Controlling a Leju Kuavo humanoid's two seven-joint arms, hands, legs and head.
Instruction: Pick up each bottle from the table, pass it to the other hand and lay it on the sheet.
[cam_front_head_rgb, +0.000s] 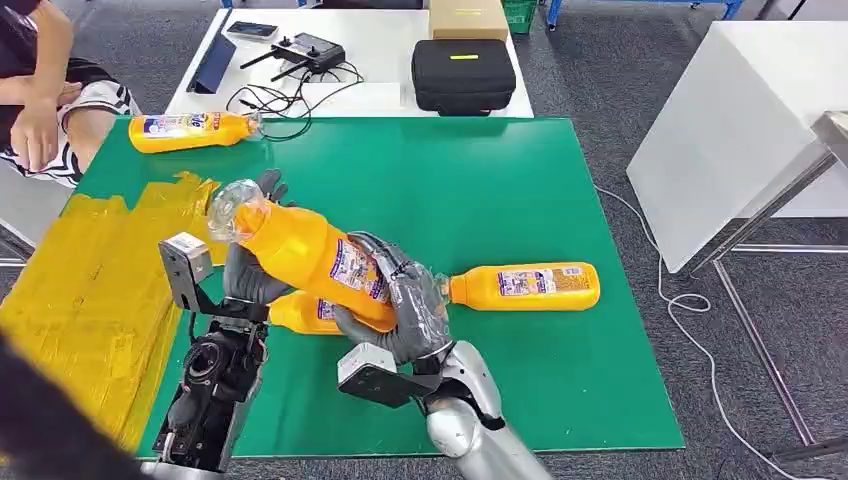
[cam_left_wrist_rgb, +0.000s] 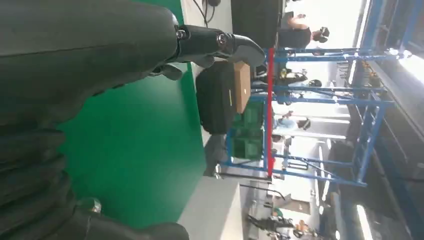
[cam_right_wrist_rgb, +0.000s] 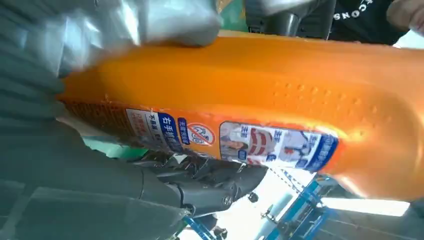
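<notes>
Orange bottle (cam_front_head_rgb: 310, 255) sits up off the green mat (cam_front_head_rgb: 480, 170), tilted, clear cap end toward the yellow sheet (cam_front_head_rgb: 90, 290), w/ only my right hand holding it. My right hand (cam_front_head_rgb: 405, 310) is wrapped round the base end, fingers curled over the label; right wrist view confirms it, orange body (cam_right_wrist_rgb: 280, 95) pressed against the fingers. My left hand (cam_front_head_rgb: 250, 270) is at the neck end, dark fingers showing behind and under the bottle. It's open, not gripping, though the bottle hides most of the palm; left wrist cam gives me mostly a blurred dark thumb (cam_left_wrist_rgb: 85, 50) and mat, and it's not closed on the neck.

Second bottle (cam_front_head_rgb: 300, 312) lies on the mat directly beneath the held one, mostly hidden by it and by the right hand. Third bottle (cam_front_head_rgb: 525, 286) lies flat just beside the right hand, cap toward it. Fourth bottle (cam_front_head_rgb: 190, 131) lies at the mat's far left corner, near a seated person (cam_front_head_rgb: 40, 100). Black case (cam_front_head_rgb: 463, 75) and a controller (cam_front_head_rgb: 305, 50) sit on the white table (cam_front_head_rgb: 390, 40) beyond.
</notes>
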